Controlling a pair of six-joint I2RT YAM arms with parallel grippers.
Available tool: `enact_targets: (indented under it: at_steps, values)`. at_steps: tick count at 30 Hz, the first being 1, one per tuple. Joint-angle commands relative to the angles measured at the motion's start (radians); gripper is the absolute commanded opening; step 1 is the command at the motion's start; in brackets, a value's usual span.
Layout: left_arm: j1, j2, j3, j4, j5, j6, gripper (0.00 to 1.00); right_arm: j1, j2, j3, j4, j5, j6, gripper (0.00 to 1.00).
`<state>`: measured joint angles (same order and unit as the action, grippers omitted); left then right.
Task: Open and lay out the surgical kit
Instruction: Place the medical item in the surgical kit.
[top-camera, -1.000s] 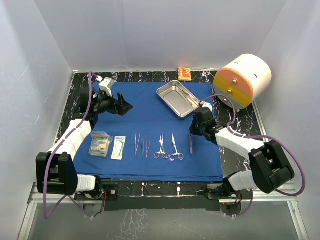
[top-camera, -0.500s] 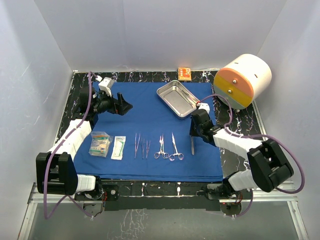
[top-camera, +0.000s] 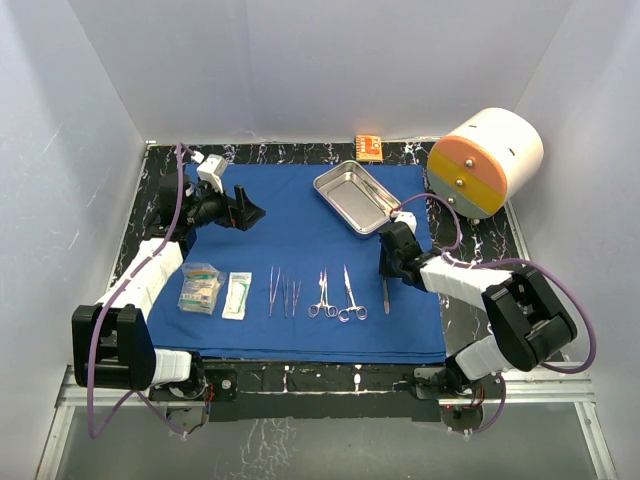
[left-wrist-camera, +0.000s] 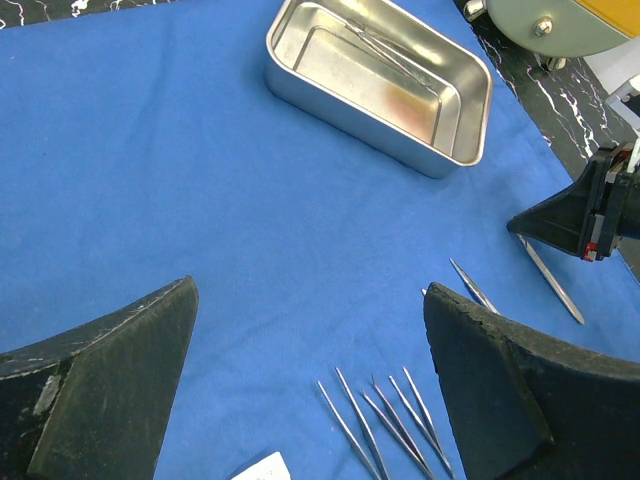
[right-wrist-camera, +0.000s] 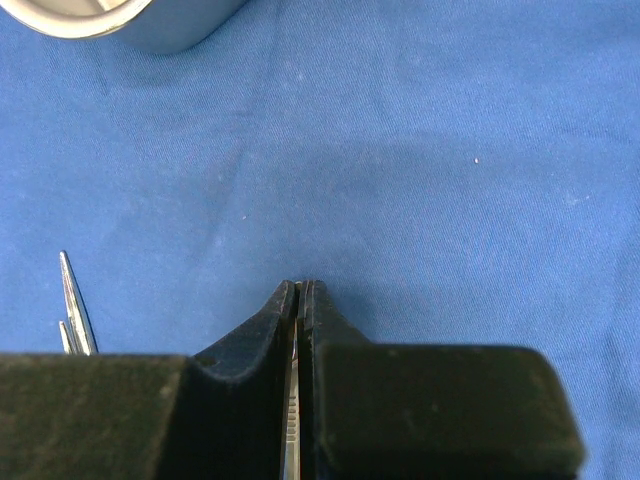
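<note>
The royal-blue cloth (top-camera: 300, 225) lies spread flat. Seen from its centre, the shiny steel tray (top-camera: 338, 188) sits skewed at 1 o'clock. Two clear packets (top-camera: 200, 288) lie at 8, three slender forceps (top-camera: 285, 295) near 6, and two ring-handled clamps (top-camera: 322, 297) at 5. One slim steel instrument (top-camera: 385, 295) is at 4, pinched in the right gripper (right-wrist-camera: 298, 288).

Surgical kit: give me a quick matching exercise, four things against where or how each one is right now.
Things:
1. steel tray
2. clear packets
3. rightmost slender instrument
4. left gripper

Places or states:
A. jaws wide apart, holding nothing
B. pinched in the shut jaws of the right gripper
C. far part of the blue cloth
D. near left part of the blue cloth

Pairs: 1-C, 2-D, 3-B, 4-A.
</note>
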<state>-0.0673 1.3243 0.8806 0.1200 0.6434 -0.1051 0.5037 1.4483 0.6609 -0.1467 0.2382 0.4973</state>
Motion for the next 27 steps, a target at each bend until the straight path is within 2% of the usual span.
enact_targets:
  at_steps: [1, 24, 27]
  values:
    - [0.006, -0.034, -0.006, 0.022, 0.025, 0.004, 0.95, 0.001, -0.005, -0.007, 0.066, 0.023, -0.003, 0.00]
    - [0.008, -0.040, -0.007, 0.015, 0.027, 0.005, 0.95, -0.002, 0.026, -0.048, 0.085, -0.038, -0.006, 0.00]
    - [0.009, -0.045, -0.006, 0.011, 0.026, 0.005, 0.95, -0.013, 0.035, -0.051, 0.083, -0.050, -0.008, 0.06]
